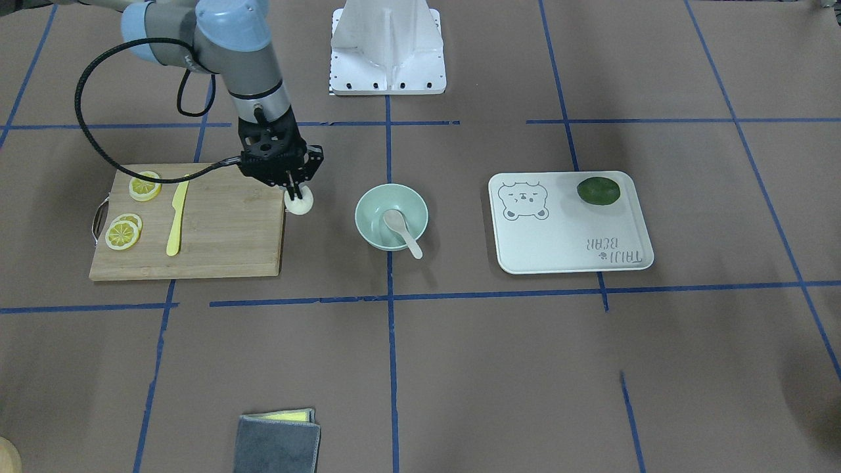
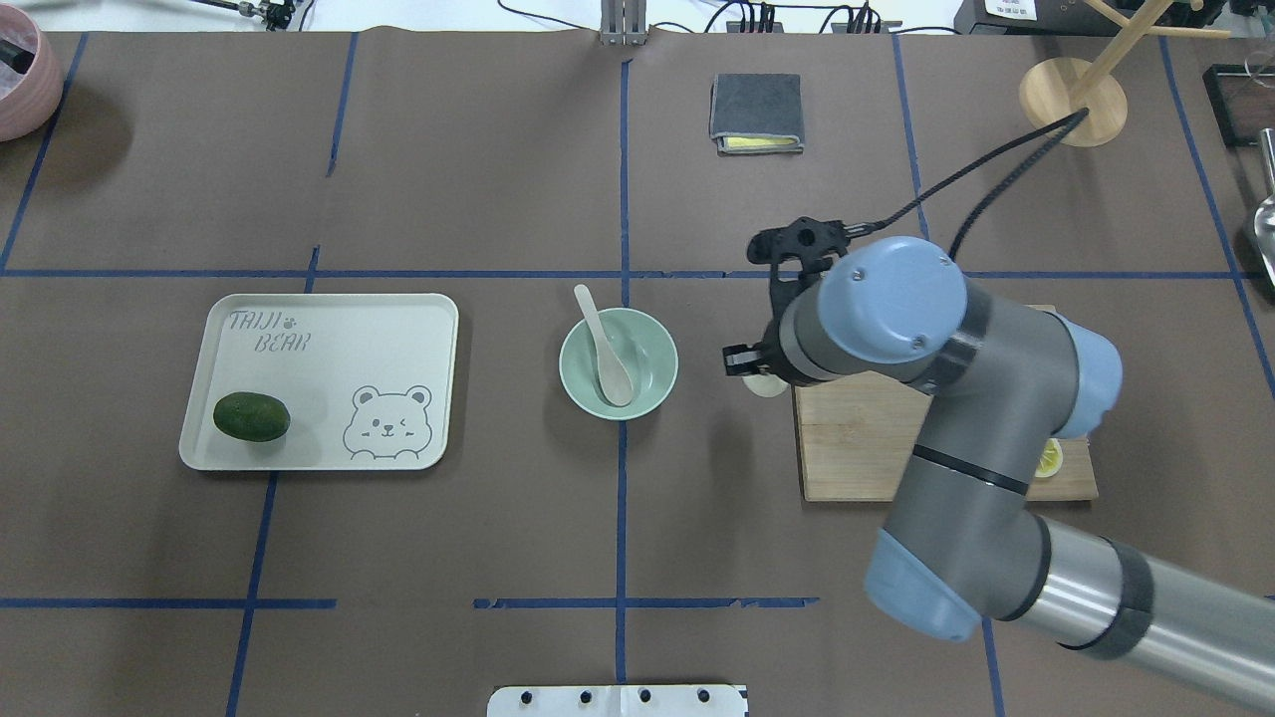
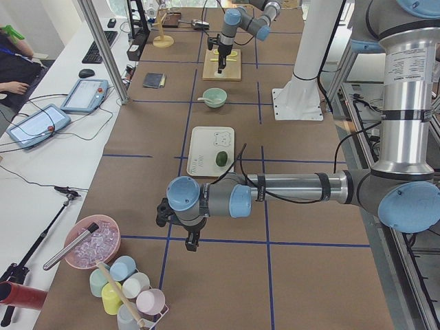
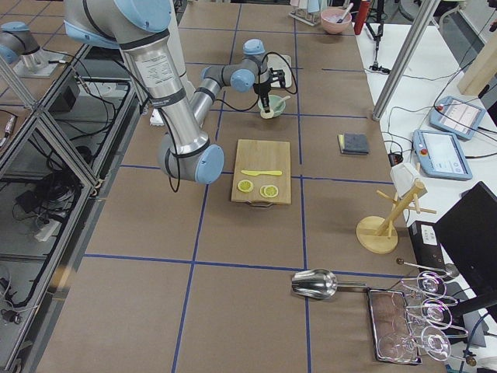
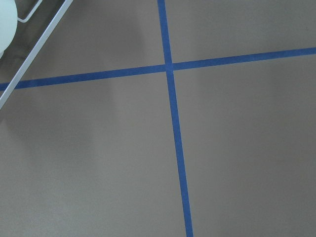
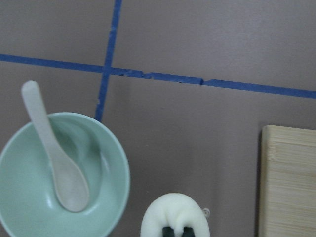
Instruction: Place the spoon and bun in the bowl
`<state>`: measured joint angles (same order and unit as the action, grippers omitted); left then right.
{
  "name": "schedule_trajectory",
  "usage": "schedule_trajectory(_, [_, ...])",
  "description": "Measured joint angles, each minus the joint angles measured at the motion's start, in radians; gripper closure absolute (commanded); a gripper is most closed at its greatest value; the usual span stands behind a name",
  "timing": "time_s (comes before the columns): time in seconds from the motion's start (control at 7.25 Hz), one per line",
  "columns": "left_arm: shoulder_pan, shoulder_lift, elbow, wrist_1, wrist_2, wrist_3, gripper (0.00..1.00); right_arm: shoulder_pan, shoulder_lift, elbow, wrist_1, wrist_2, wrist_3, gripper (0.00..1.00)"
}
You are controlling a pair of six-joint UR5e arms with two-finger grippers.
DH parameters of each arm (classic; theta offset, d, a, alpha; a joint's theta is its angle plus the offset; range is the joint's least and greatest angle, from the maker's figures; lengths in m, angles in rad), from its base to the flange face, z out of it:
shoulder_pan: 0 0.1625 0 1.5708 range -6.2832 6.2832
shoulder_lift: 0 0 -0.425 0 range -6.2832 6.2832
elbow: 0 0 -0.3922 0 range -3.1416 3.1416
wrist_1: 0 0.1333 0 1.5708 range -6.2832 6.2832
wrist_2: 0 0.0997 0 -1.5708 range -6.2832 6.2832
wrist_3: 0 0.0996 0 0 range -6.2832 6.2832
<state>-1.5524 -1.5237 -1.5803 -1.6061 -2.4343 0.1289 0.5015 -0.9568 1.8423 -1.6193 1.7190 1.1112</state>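
Mint-green bowl (image 1: pixel 369 211) stands at the table's centre, on a blue tape line; the off-white soup spoon (image 1: pixel 398 224) lies inside it, scoop in the basin, handle resting over the rim. You find the bun (image 1: pixel 301 205) beside the edge of the bamboo cutting board (image 1: pixel 223 240), between board and bowl, apart from the bowl. The right gripper (image 1: pixel 295 195) points straight down onto the bun; its fingertips (image 6: pixel 169 230) sit close together, pinched on the pleated top; the bun is lifted off the table. Lemon slices (image 1: pixel 123 234) and a yellow plastic knife (image 1: pixel 177 218) lie on the board; a dark green fruit (image 1: pixel 598 190) lies in a corner of the bear-printed tray (image 1: pixel 571 236). The left gripper (image 3: pixel 192 242) hangs over the brown cover, well apart from the bowl; you cannot tell whether its claw is open or closed.
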Motion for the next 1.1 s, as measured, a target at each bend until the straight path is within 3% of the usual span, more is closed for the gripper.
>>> schedule_trajectory(0.28, [0.0,-0.001,-0.003,0.0,-0.001,0.0,0.0,-0.045,0.159,-0.149,-0.029,-0.055,0.049,1.0])
schedule_trajectory(0.55, [0.0,-0.001,-0.004,0.0,-0.002,0.0,0.0,-0.079,0.221,-0.248,-0.031,-0.085,0.071,0.98])
schedule_trajectory(0.69, [0.0,0.0,-0.003,0.0,-0.003,0.0,0.0,-0.088,0.225,-0.267,-0.031,-0.1,0.073,0.36])
schedule_trajectory(0.83, [0.0,0.0,-0.002,0.0,-0.003,0.0,0.0,-0.092,0.225,-0.276,-0.03,-0.106,0.072,0.12])
schedule_trajectory(1.1, [0.0,0.0,-0.001,0.0,-0.003,0.001,0.0,-0.092,0.226,-0.283,-0.028,-0.109,0.072,0.07])
